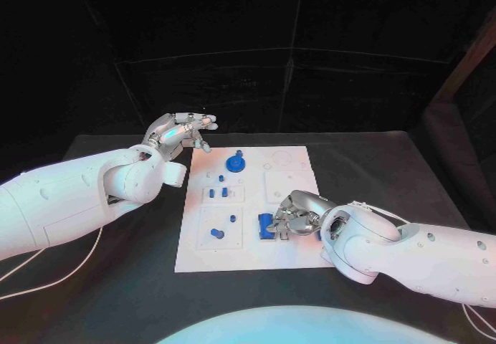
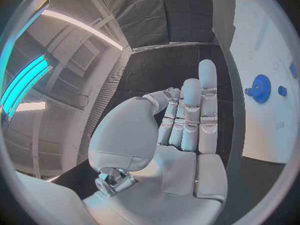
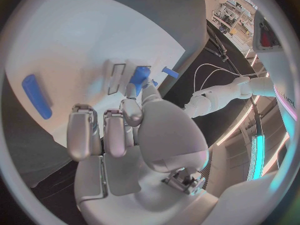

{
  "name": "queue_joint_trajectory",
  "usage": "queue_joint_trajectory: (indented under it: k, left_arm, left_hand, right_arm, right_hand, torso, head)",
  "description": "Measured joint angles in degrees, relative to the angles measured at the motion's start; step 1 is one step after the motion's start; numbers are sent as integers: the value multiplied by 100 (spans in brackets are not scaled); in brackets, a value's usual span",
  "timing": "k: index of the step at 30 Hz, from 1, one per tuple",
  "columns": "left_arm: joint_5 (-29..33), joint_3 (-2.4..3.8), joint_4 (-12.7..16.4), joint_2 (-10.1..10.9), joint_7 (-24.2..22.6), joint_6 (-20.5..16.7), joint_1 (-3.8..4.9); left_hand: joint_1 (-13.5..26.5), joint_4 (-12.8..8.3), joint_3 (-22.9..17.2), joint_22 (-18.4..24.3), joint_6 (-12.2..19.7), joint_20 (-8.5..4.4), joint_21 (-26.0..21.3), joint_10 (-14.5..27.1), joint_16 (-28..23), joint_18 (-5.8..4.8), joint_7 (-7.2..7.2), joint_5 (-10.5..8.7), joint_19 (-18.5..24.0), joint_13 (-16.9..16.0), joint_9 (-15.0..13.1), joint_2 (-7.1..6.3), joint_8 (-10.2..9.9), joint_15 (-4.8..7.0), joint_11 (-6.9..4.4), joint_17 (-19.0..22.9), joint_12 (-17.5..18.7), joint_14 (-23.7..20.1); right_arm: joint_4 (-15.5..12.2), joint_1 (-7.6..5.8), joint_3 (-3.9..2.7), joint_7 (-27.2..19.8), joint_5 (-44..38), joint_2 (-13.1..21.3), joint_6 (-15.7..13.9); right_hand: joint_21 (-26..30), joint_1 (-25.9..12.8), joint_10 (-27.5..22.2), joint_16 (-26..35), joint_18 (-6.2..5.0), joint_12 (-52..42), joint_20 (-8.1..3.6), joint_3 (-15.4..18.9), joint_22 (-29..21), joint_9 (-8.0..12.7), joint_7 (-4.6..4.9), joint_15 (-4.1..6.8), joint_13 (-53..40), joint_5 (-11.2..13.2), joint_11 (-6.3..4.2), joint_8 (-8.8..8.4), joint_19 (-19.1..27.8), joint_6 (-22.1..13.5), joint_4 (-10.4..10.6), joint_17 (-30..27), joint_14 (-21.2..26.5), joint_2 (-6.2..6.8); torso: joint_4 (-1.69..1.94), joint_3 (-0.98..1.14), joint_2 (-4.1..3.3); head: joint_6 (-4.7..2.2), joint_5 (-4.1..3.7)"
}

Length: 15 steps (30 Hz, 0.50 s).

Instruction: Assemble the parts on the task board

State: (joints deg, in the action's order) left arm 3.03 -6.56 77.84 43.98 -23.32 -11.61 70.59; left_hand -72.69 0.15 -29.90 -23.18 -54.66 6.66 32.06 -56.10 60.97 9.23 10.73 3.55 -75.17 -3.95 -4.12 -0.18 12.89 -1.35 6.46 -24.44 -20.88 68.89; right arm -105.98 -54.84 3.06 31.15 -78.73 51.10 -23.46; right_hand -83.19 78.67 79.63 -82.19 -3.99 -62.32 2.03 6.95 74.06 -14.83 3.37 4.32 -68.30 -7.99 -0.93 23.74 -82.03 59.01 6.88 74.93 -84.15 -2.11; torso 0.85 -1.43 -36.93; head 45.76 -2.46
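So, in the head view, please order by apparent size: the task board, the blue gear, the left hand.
1. task board
2. left hand, raised nearer the camera, so only apparent
3. blue gear

board far end: gear (image 1: 236,164) and left hand (image 1: 182,132) crowd the corner
board near edge: right hand (image 1: 294,213) over blue part (image 1: 266,224)
tabletop (image 1: 413,172): open both sides

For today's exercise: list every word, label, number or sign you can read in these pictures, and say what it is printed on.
None can be read.
The task board carries only faint outlines and recesses, no lettering.
The blue parts, such as the gear, are unmarked.
Left hand and right hand: no legible marking.
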Motion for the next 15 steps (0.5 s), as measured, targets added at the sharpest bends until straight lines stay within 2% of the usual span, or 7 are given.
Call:
queue_joint_trajectory:
  k: [15]
  left_arm:
    - [0, -2, -5, 5, 2, 1, 0]
  left_hand:
    - [0, 0, 0, 0, 0, 0, 0, 0, 0, 0, 0, 0, 0, 0, 0, 0, 0, 0, 0, -1, 2, 0]
  right_arm:
    - [-20, -1, -3, 8, -95, 36, 50]
  right_hand:
    - [0, -142, 0, 0, 0, 0, 0, 68, 9, 0, 0, 0, -7, 0, 0, -23, 0, 0, -27, -1, 0, 110]
  torso:
    - [-7, 3, -1]
  head:
    - [12, -11]
